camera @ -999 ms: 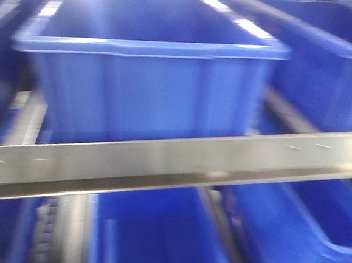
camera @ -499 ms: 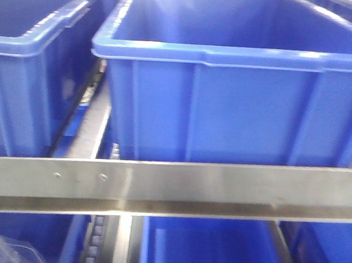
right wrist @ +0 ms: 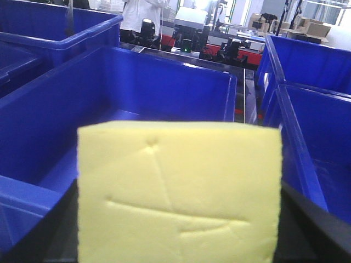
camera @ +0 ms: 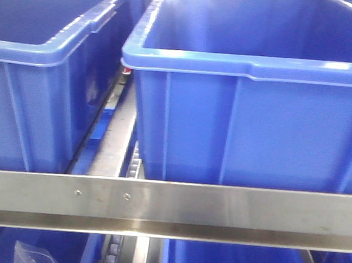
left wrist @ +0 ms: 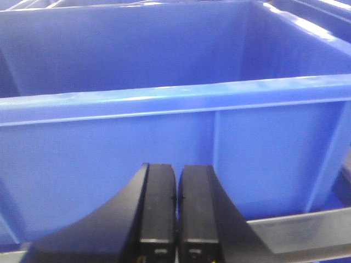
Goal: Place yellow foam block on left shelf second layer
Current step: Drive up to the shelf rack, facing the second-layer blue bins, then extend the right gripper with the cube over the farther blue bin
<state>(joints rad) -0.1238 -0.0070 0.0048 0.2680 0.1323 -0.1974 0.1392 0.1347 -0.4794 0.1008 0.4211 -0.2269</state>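
Gripping yellow foam block (right wrist: 180, 192) on both sides: right gripper (right wrist: 180, 235). Matte face, creased; only the right wrist cam shows it, with an open blue bin (right wrist: 164, 82) just beyond. On the left wrist cam, left gripper (left wrist: 175, 213) fingers pressed together, facing a smooth bin wall (left wrist: 164, 137). Front cam: left shelf second layer (camera: 231, 209), brushed-steel rail, two screws (camera: 102, 194), ribbed bins behind. Clear plastic scrap (camera: 29, 255) in the lower-left bin.

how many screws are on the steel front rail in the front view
2, both left of centre on the steel front rail: left screw, right screw close beside it. Glare could hide others.
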